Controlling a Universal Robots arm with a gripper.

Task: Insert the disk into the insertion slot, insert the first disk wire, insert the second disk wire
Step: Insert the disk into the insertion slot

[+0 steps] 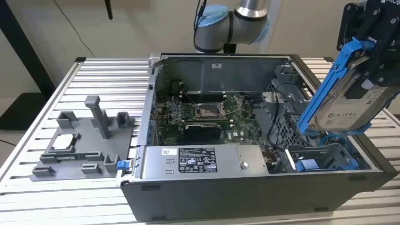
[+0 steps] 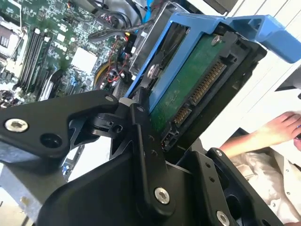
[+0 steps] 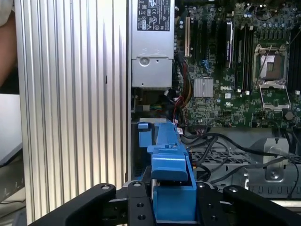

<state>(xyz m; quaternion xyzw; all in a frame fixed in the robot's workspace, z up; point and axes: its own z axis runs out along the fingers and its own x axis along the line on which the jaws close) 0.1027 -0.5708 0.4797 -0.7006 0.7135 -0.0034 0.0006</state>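
Observation:
In the exterior view my gripper (image 1: 367,63) is shut on the disk (image 1: 342,105), a silver drive with a white label in a blue carrier. It hangs tilted, one end down, over the case's near corner on the exterior view's right. Just below its lower end sits the insertion slot (image 1: 320,158), a grey bay with blue edges. The second wrist view shows the disk's green board and connector (image 2: 190,89) between my black fingers (image 2: 141,141). In the first wrist view the blue carrier (image 3: 170,162) is clamped in my gripper (image 3: 171,200) above the slot's blue edge (image 3: 144,134). Dark cables (image 3: 211,146) lie beside the bay.
The open computer case (image 1: 250,197) holds a motherboard (image 1: 206,112) and a power supply (image 1: 200,161). A grey fixture (image 1: 84,150) stands on the slatted table at the exterior view's left. A person's hand (image 2: 277,129) shows beyond the table's edge.

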